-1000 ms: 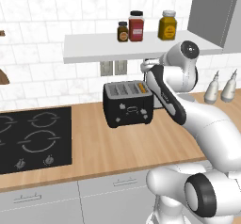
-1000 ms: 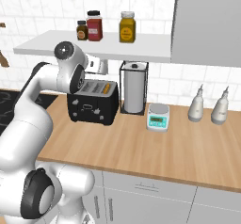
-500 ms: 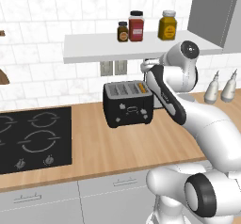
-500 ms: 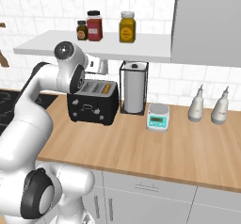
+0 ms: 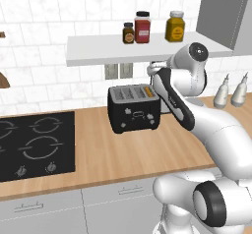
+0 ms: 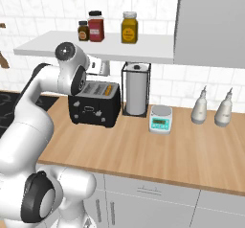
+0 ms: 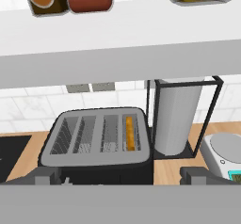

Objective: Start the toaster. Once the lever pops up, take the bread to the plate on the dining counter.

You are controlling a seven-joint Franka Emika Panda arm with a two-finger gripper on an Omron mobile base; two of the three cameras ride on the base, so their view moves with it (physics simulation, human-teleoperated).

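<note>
The black four-slot toaster [image 5: 134,109] [image 6: 94,105] [image 7: 99,140] stands on the wooden worktop against the tiled wall. The bread [image 7: 129,133] [image 5: 147,90] sits sunk in the slot nearest the paper towel roll, showing as an orange-brown strip. My gripper [image 7: 120,177] hangs above and in front of the toaster, just in front of the shelf, open wide with nothing between its fingertips [image 7: 44,176]. In the left base view the hand [image 5: 153,71] is partly hidden behind the forearm. The plate and the dining counter are out of view.
A white shelf [image 5: 118,48] with three jars [image 5: 142,27] hangs close in front of the hand. A paper towel roll [image 6: 135,89] in a black frame stands beside the toaster, then a small scale [image 6: 160,119] and two bottles [image 6: 199,106]. A black hob [image 5: 34,144] lies to the left.
</note>
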